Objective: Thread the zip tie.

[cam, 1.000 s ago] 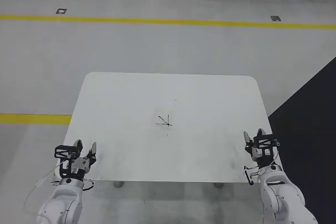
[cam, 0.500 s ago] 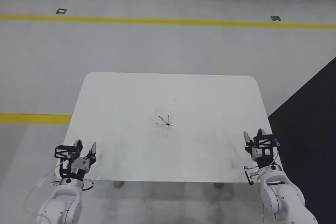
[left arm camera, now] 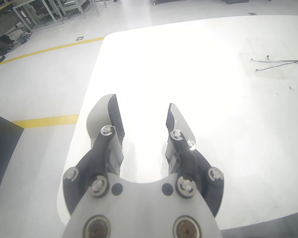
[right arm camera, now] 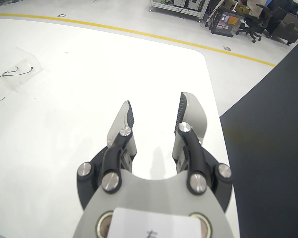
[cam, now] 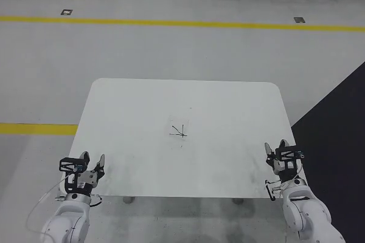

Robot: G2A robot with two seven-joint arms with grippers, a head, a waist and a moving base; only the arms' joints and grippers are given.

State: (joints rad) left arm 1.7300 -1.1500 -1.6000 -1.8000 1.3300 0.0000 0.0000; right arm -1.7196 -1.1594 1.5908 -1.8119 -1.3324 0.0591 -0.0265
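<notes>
Note the white table (cam: 231, 109). Your left gripper (left arm camera: 142, 102) and right gripper (right arm camera: 156, 99) sit at its near corners, jaws spread, holding nothing. The zip ties (cam: 179, 131) lie at the table's centre, well apart from both.

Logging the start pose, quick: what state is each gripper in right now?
Left gripper: open, holding nothing.
Right gripper: open, holding nothing.

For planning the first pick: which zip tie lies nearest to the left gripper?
The dark curved zip tie; the other zip ties lie beyond it, farther from the left gripper.
</notes>
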